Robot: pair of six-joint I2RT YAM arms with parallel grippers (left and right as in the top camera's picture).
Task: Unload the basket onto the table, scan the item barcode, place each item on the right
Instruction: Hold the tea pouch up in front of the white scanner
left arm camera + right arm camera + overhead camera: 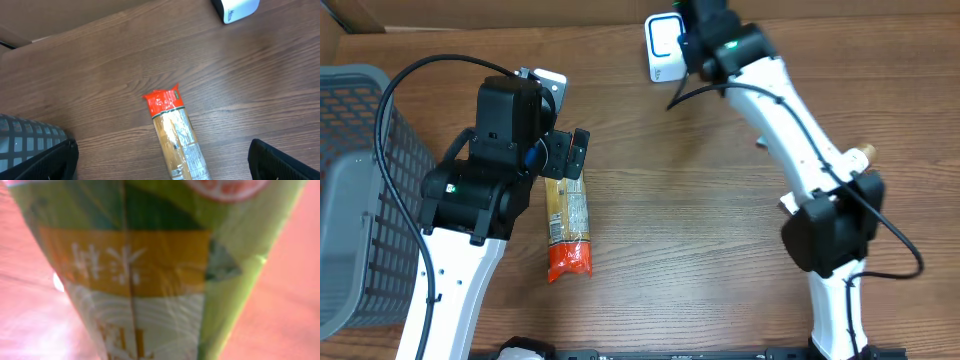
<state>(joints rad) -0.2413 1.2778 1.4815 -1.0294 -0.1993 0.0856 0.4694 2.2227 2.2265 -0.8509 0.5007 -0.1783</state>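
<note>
Plenty of bare wood across the middle and near side of the tabletop (680,230), free for moving between the two arms. Hemmed on the left by a grey mesh basket (360,190) at the tabletop's edge, just beside the left arm (470,200). Bounded at the far edge by a tan board (520,10), with a white scanner (660,45) standing close to it. On the wood left of centre, a long pasta packet (568,225), lying flat with its red end toward the near side, well apart from the scanner.

Left arm bent up from the near edge, wrist hanging over the far end of the pasta packet. Left fingers (47,160) spread to their widest, one at either lower corner of the wrist view, holding nothing, clear above the packet.

Right arm (790,120) stretched diagonally from the near right side to the far edge, wrist directly beside the scanner. Right fingers hidden in every view, closed down almost fully. Filling the right wrist view, blurred and very near the lens, a green packet (150,280) with an orange band and white lettering, lifted off the wood and pinched there next to the scanner. Print too blurred to read.
</note>
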